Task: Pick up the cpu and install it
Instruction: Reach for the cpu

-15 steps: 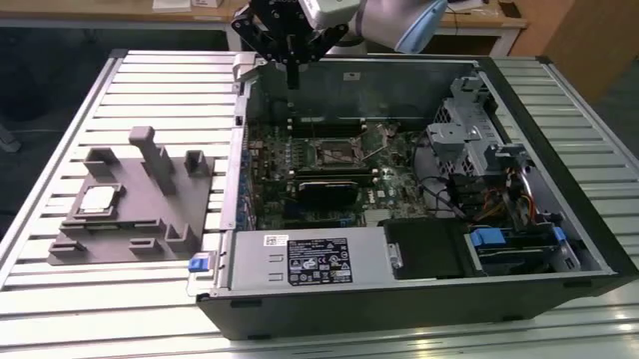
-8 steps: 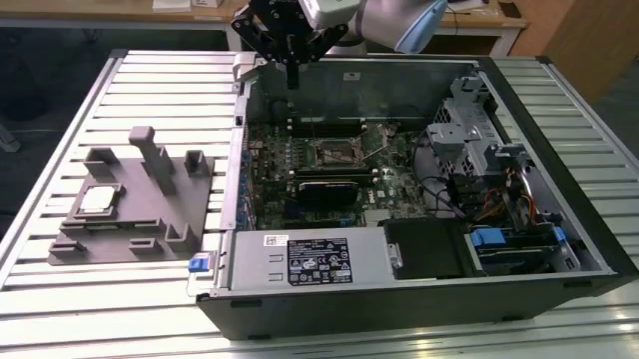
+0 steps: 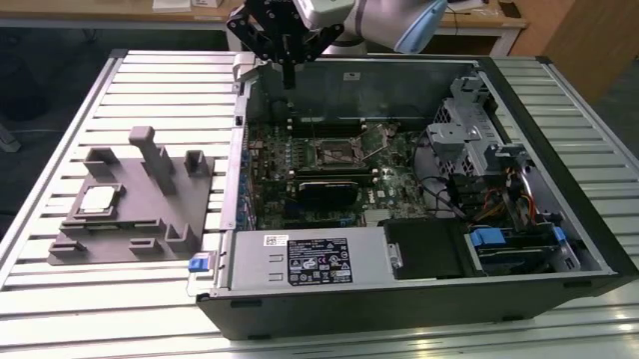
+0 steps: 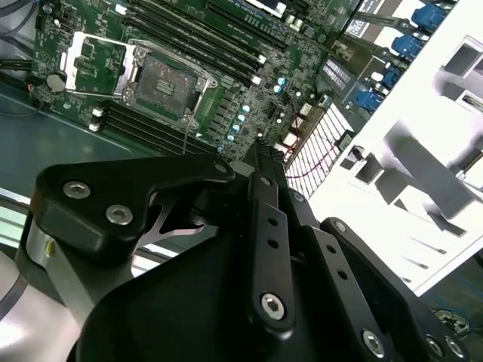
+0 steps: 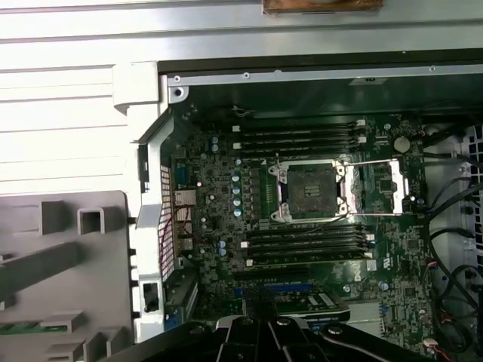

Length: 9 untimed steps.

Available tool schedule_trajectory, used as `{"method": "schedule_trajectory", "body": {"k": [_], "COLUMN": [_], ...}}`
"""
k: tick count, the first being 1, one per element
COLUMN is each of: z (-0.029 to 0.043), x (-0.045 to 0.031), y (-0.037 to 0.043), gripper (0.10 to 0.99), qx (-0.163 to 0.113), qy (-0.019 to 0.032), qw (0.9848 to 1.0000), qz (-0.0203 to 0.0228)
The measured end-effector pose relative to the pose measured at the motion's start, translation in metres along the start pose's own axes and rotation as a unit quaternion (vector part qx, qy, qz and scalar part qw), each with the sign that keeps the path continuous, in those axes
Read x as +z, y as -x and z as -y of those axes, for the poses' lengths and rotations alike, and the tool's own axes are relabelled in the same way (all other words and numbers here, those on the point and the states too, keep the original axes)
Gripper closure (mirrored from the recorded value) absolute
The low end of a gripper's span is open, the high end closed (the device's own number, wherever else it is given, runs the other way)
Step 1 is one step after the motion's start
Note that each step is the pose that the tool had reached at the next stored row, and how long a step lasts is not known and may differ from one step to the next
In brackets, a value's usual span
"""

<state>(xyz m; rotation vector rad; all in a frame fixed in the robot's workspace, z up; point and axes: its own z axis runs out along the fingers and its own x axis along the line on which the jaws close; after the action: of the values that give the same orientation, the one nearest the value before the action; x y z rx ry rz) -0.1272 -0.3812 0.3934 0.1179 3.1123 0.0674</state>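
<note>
slatted table (image 3: 60, 299) below, arm (image 3: 390, 19) over case (image 3: 399, 307), fingers (image 3: 289, 75) pointing down, closed together, empty.

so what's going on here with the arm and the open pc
A robot arm is working over an open computer case. Its gripper, shut and holding nothing, hangs above the case's far side in the exterior view. The cpu lies on the gray fixture at that view's left, not yet picked up. The motherboard socket stands open and empty.
</note>
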Motion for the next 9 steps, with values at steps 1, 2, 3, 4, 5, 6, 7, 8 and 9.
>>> {"method": "schedule_trajectory", "body": {"k": [1, 2, 3, 4, 5, 6, 7, 8, 9], "z": [0.0001, 0.0002, 0.0002, 0.0003, 0.0004, 0.0004, 0.0005, 0.0006, 0.0006], "x": [0.0, 0.0, -0.0001, -0.0001, -0.0001, -0.0001, -0.0001, -0.0002, -0.0002], "y": [-0.001, -0.0021, -0.0032, -0.0042, -0.0051, -0.0061, -0.007, -0.0078, -0.0086], "gripper": [0.98, 0.98, 0.98, 0.98, 0.98, 0.98, 0.98, 0.98, 0.98], "qx": [0.0, 0.0, 0.0, 0.0, 0.0, 0.0, 0.0, 0.0, 0.0], "qy": [0.0, 0.0, 0.0, 0.0, 0.0, 0.0001, 0.0, 0.0, 0.0], "qw": [1.0, 1.0, 1.0, 1.0, 1.0, 1.0, 1.0, 1.0, 1.0], "qz": [0.0001, 0.0001, 0.0001, 0.0001, 0.0001, 0.0001, 0.0001, 0.0001, 0.0001]}}
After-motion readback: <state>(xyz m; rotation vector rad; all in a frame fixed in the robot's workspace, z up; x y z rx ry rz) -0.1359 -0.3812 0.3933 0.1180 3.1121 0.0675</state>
